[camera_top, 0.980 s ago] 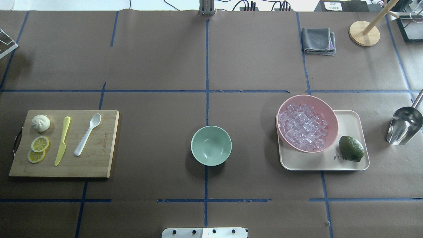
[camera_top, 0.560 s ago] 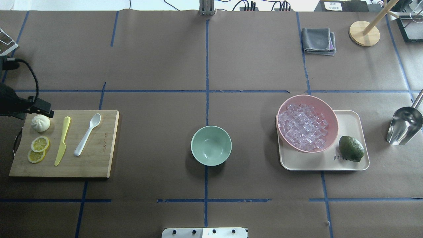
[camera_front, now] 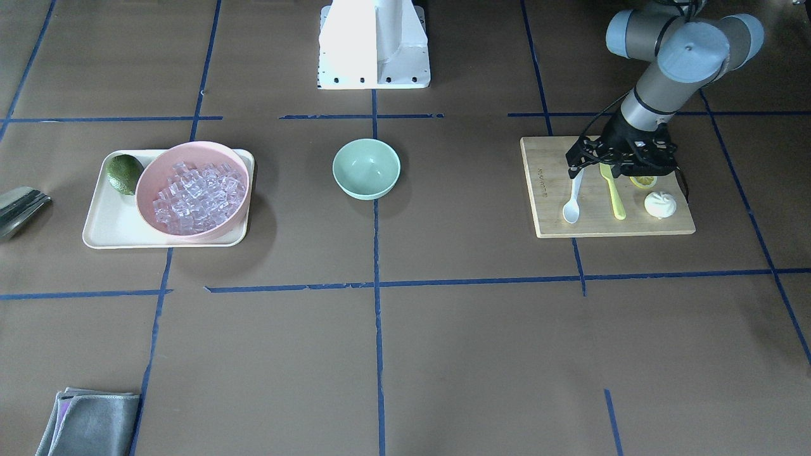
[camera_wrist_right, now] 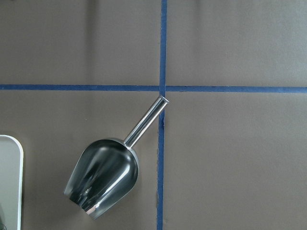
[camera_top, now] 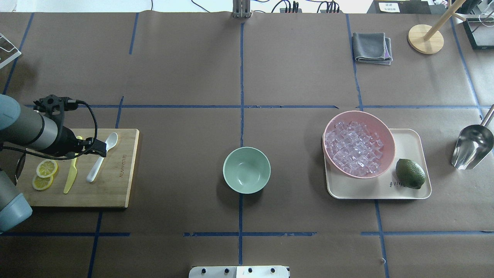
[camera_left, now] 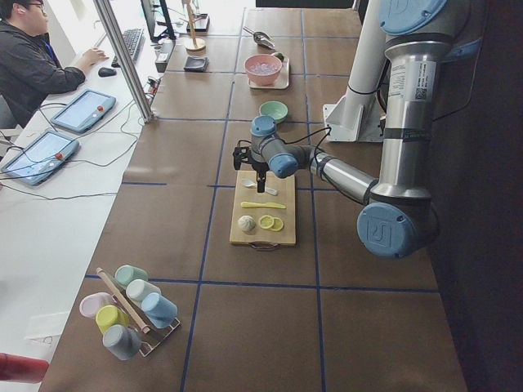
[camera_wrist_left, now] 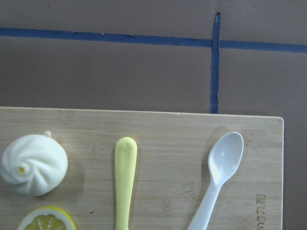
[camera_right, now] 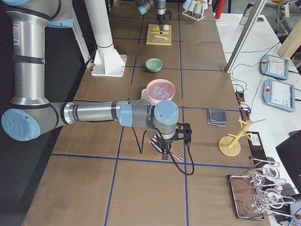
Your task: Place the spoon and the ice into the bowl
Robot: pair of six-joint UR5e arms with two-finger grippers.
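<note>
Findings: obstructed and truncated items.
Overhead, the left arm [camera_top: 34, 131] hides the white steamed bun [camera_front: 660, 204] and the upper end of the yellow-green plastic knife [camera_top: 69, 179]; the left wrist view crops the small white plastic spoon [camera_wrist_left: 218, 177] mid-handle. Left gripper [camera_top: 101, 148] and right gripper [camera_right: 165, 150]: jaws fully open.

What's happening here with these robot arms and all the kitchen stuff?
A two-armed robot is at the start of a job. The small green bowl it has to fill sits empty mid-table. Its left pincer hovers over the white spoon lying on the cutting board; nothing is gripped yet. Its right pincer hangs above a metal scoop at the table's other end. The ice cubes sit heaped in the pink bowl.
</note>
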